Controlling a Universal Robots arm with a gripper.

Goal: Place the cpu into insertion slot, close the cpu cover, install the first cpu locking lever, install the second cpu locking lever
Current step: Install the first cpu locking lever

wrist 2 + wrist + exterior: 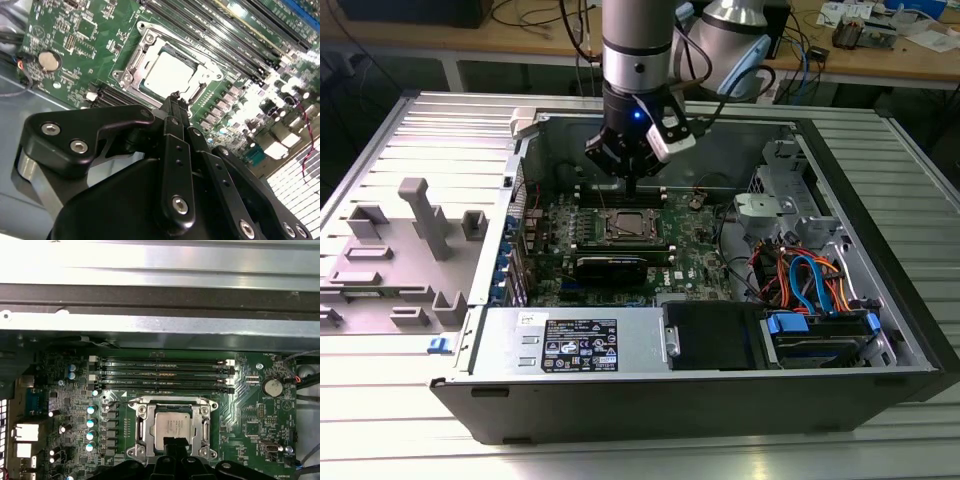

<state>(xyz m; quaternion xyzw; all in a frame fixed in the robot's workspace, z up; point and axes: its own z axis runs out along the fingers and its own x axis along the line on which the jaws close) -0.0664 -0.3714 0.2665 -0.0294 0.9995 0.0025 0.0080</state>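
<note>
Second wrist view: chip (170, 71) seated in slot (144, 85) of green board (75, 30); frame cover (131, 64) lying flat around it; jaws clenched together, empty, near cover's edge; coin battery (49, 60) well apart

1 vertical arm (637, 60), wrist straight down, jaws tight together

The cpu (172, 428) had a matt silvery-grey metal top; the cpu cover (141, 426) around it was brighter bare metal. The gripper (175, 97) was matt black with shiny screw heads. The motherboard (250, 415) looked glossy green, and the fixtures (425, 215) at the exterior view's left were smooth, matt grey plastic.
</note>
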